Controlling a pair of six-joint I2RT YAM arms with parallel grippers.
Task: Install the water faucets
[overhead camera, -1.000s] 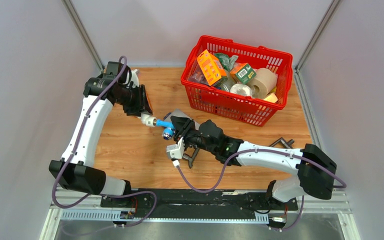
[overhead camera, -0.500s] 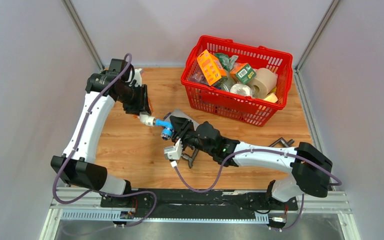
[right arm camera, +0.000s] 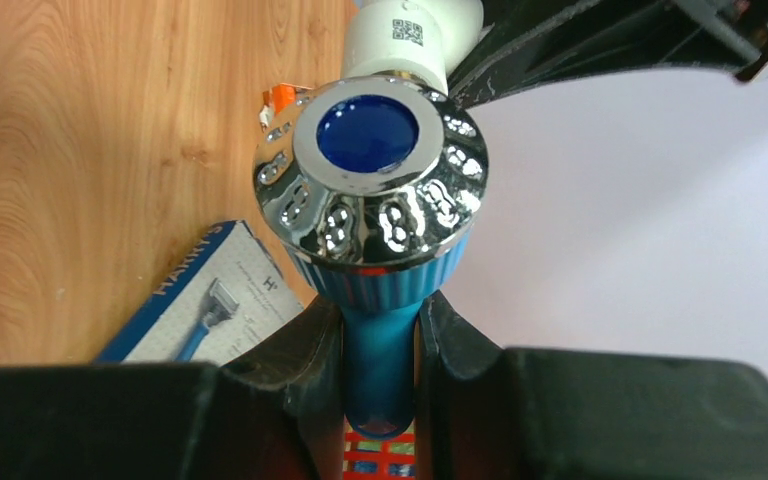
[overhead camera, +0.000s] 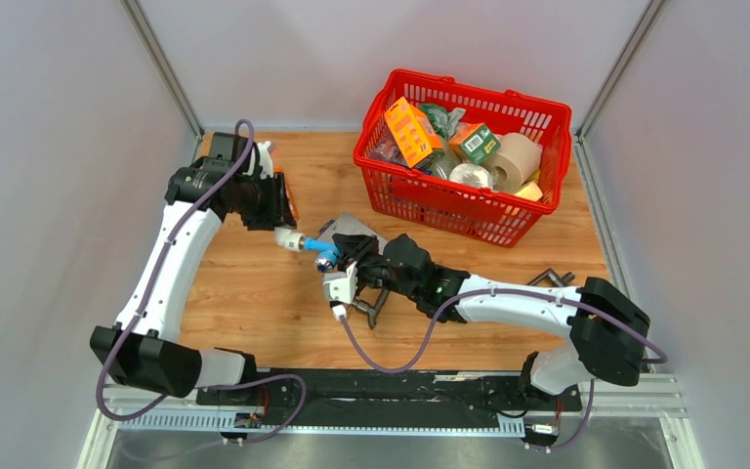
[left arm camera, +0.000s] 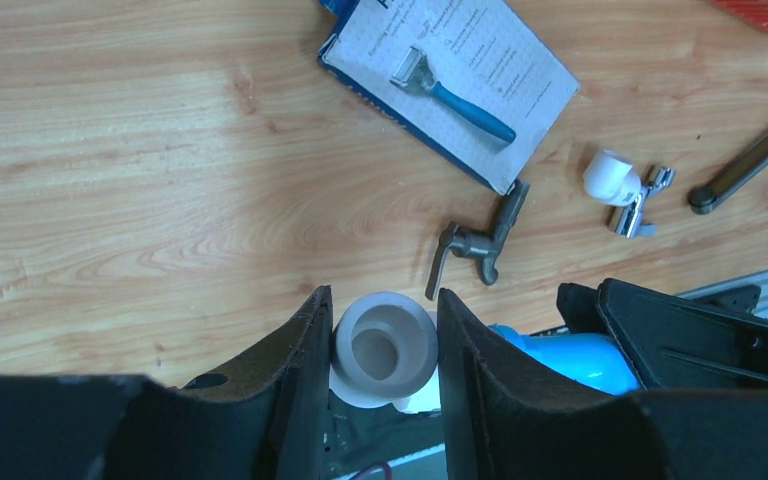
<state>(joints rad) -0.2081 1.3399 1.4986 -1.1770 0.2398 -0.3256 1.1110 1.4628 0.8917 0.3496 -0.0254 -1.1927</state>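
Holding the light-blue tap [overhead camera: 314, 244] in the air over the middle of the wooden table [overhead camera: 254, 303], shared between both arms.

- Left gripper [left arm camera: 383, 335]: pinching the white end fitting [left arm camera: 383, 350] across its round body. The open bore faces the wrist camera.
- Right gripper [right arm camera: 380, 312]: pressed onto the tap's blue stem, just under the chrome-rimmed knob [right arm camera: 370, 175].
- Tap and fitting lie end to end on one line. Cannot tell whether the joint is fully seated.

Judgement on the hold: the left arm anchors the fitting while the right arm grips the tap body, so it can be turned or pushed along the shared axis. The knob is free of both grippers, probably so the valve is not turned by accident. Working clear of the table gives the wrists room to rotate.

Not in use, lying on the table below:
- dark grey metal tap [left arm camera: 475, 240]
- chrome tap with white elbow [left arm camera: 620, 185]
- razor pack [left arm camera: 450, 75]

The red basket [overhead camera: 430, 203] of groceries stands well apart at the far right and plays no part.
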